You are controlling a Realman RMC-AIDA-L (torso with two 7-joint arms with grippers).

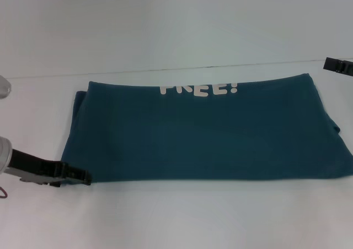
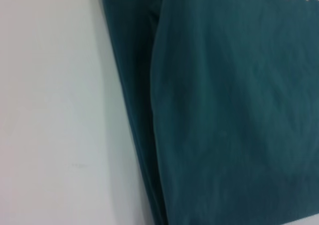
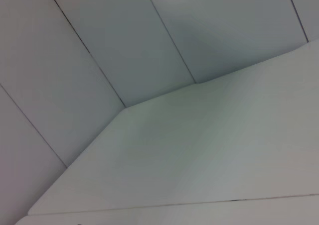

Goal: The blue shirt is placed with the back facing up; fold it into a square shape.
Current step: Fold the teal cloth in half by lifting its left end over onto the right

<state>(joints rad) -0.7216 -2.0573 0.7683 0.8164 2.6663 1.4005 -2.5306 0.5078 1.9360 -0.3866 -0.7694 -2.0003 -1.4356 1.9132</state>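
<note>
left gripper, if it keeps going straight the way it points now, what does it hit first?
Most likely the blue shirt. In the head view the left gripper lies low, pointing toward the robot's right, tips at the shirt's near left corner. Whether it is touching or just short, I can't tell.

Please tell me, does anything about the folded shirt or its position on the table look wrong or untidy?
The blue shirt is a wide rectangle, not a square. Half-cut white lettering shows at its far fold, and layers stick out unevenly at both side edges. The left gripper is at its near left corner; the right gripper is beyond its far right corner.
</note>
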